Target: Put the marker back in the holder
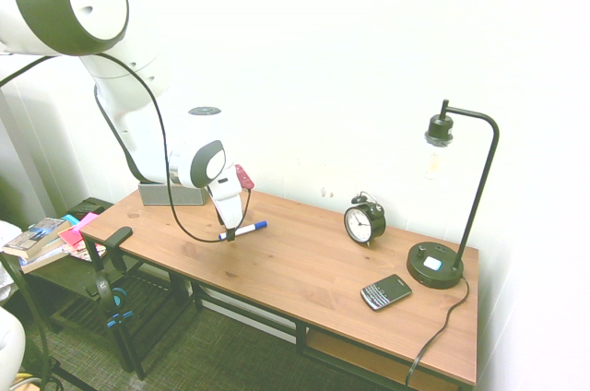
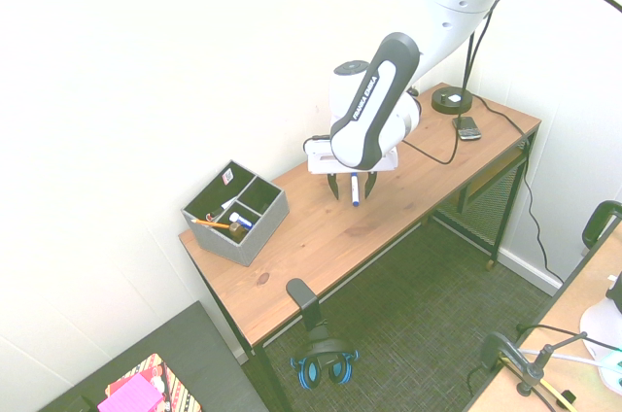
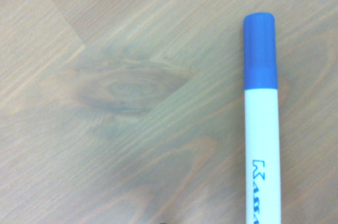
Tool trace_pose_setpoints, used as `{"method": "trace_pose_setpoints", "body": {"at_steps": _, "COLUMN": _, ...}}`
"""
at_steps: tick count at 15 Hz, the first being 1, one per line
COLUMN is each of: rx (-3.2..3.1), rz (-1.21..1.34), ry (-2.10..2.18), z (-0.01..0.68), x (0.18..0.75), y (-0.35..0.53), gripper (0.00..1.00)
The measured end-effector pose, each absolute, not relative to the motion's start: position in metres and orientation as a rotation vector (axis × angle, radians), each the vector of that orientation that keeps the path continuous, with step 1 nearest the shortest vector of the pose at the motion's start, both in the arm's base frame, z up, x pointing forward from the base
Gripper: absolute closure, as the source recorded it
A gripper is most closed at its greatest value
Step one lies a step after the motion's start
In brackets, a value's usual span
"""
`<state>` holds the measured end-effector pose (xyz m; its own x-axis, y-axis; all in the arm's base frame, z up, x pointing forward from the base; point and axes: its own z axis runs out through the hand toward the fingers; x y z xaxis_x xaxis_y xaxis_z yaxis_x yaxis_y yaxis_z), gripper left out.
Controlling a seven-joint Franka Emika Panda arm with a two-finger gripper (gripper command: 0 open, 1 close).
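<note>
While the white arm reaches down over the wooden desk (image 1: 304, 266), its gripper (image 2: 351, 188) points straight at the tabletop with the marker (image 1: 243, 230) between its dark fingers (image 2: 334, 185) — the jaws stand apart on either side of the barrel, and whether they already press on it cannot be told from these views. That marker lies flat on the wood, white barrel toward the gripper and blue cap pointing away toward the alarm clock (image 1: 364, 219); close up, the wrist view shows the cap, the white barrel with blue print, and a dark knot in the wood (image 3: 124, 89) beside it. Well apart from the marker, at the far end of the desk near the wall, sits the grey holder (image 2: 236, 211) — its dark compartments hold an orange-brown pencil (image 2: 211, 223) leaning across one corner and a few small items that are too small to name. Toward the other end stand the clock, a black phone (image 1: 385, 291) and a black desk lamp (image 1: 454, 197).
</note>
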<state>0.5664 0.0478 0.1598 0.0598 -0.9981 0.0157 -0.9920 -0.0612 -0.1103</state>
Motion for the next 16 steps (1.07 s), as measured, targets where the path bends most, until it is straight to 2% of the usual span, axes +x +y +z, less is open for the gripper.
{"method": "trace_pose_setpoints", "body": {"at_steps": 13, "rx": -2.224, "rz": -0.119, "ry": 2.097, "z": 0.161, "x": 0.568, "y": 0.046, "gripper": 1.00}}
{"method": "trace_pose_setpoints", "body": {"at_steps": 16, "rx": -2.179, "rz": -0.003, "ry": 1.988, "z": 0.203, "x": 0.571, "y": 0.084, "gripper": 1.00}}
